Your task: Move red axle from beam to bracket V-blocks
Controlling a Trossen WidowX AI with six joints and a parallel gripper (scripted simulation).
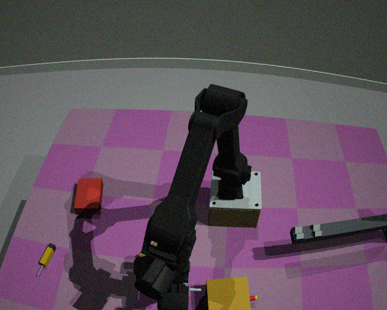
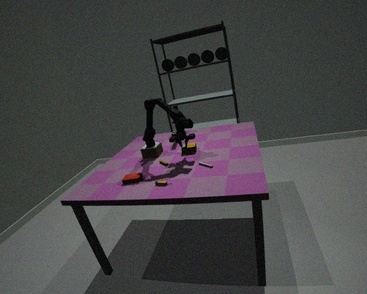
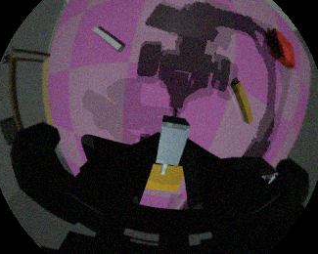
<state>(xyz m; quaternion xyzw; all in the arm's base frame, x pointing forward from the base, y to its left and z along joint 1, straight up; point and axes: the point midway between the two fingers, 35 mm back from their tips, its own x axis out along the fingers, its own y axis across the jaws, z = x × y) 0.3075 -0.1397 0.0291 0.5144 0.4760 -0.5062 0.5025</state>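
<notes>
"What's the gripper (image 1: 178,291) (image 2: 184,142) (image 3: 170,138) doing?"

"Partly closed, gripping a grey-handled tool (image 3: 172,143), its metal tip toward the yellow beam (image 1: 228,293) (image 2: 189,148) (image 3: 164,179)."

"And the red axle (image 1: 253,297)?"

"Still in the beam, one end sticking out of the far side."

"The V-blocks (image 1: 298,230)?"

"Well apart, on the dark bracket (image 1: 350,225)."

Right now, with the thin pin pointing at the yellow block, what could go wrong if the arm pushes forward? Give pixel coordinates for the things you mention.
The pin of the held tool (image 1: 194,289) (image 3: 172,144) may miss the hole and shove the yellow block (image 1: 228,293) (image 2: 189,148) (image 3: 165,180) out of place; I see nothing clamping it.
The red axle (image 1: 253,297) sticks out of the far side with nothing seen beneath it, so it could drop and roll.
The tool might also twist in the gripper (image 1: 186,287) (image 2: 184,142) (image 3: 172,151) under load.
</notes>
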